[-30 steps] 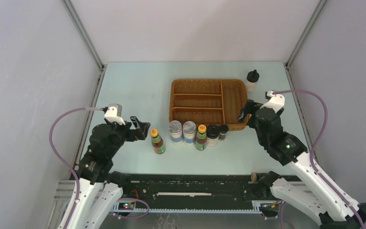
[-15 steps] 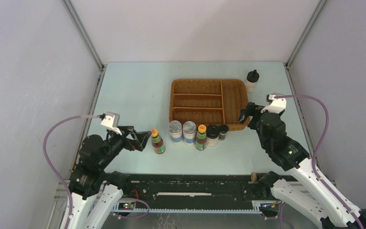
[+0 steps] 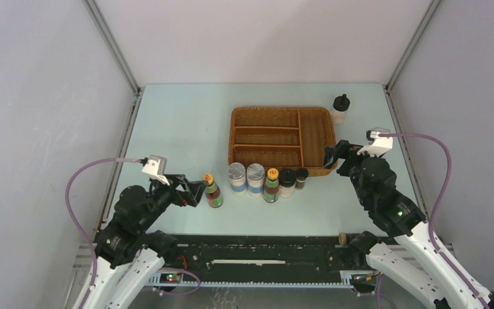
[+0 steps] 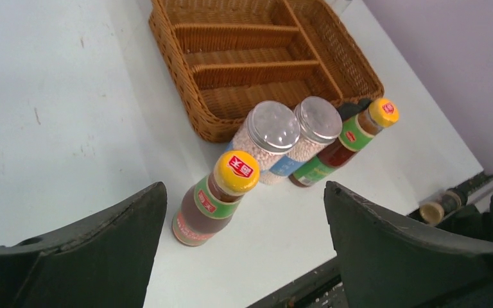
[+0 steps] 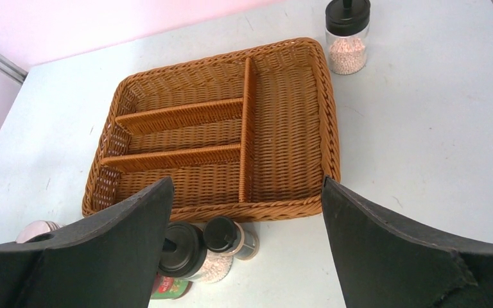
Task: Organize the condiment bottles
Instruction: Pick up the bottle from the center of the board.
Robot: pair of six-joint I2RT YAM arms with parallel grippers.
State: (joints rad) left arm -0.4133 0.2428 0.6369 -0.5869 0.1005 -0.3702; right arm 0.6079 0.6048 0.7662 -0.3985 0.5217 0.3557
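your left claw (image 3: 198, 190) stands open just at 9 o'clock of a yellow-capped sauce bottle (image 3: 213, 192). your right claw (image 3: 332, 154) gapes at the wicker tray's (image 3: 233, 138) 4 o'clock corner; a black-capped bottle (image 3: 340, 109) stands alone at the tray's 1 o'clock.

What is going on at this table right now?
Neither robot arm holds anything. The open left gripper hovers beside a yellow-capped sauce bottle, left of a row of five bottles before the wicker tray. The open right gripper hovers at the tray's near-right corner. One black-capped jar stands by the tray's back-right corner.
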